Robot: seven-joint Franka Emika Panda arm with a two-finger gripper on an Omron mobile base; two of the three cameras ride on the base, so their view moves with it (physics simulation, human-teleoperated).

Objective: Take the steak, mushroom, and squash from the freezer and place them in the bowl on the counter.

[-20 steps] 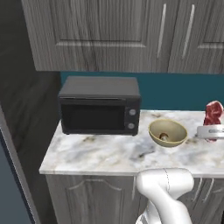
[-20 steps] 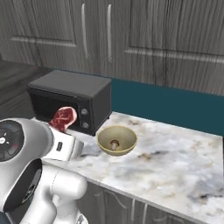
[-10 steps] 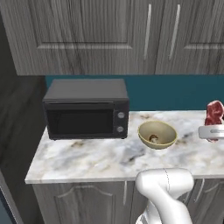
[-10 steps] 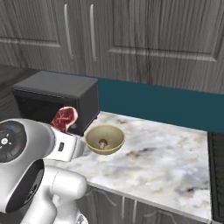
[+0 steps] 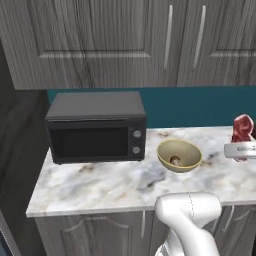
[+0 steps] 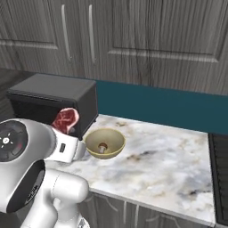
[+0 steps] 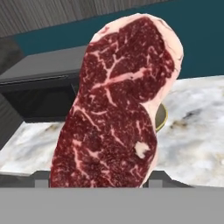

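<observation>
My gripper (image 7: 94, 177) is shut on the steak (image 7: 122, 109), a red marbled slab standing upright between the fingers. In the left base view the steak (image 5: 243, 127) rises above the gripper (image 5: 242, 144) at the right edge, over the counter (image 5: 100, 185). The right base view has the steak (image 6: 66, 119) and gripper (image 6: 67, 132) just left of the bowl (image 6: 104, 156). The yellowish bowl (image 5: 180, 169) sits on the marbled counter with the mushroom (image 5: 175, 160) inside it. A sliver of the bowl (image 7: 161, 118) peeks out behind the steak. The squash and the freezer are out of view.
A black microwave (image 5: 97, 127) stands on the counter left of the bowl. Grey wood-grain wall cabinets (image 5: 125, 40) hang above a teal backsplash. Open marbled counter (image 6: 164, 164) stretches right of the bowl toward a dark stove edge (image 6: 220, 178).
The base has kept driving, so the whole scene has shifted in both base views. The steak stays held in the gripper at the same spot relative to the arm.
</observation>
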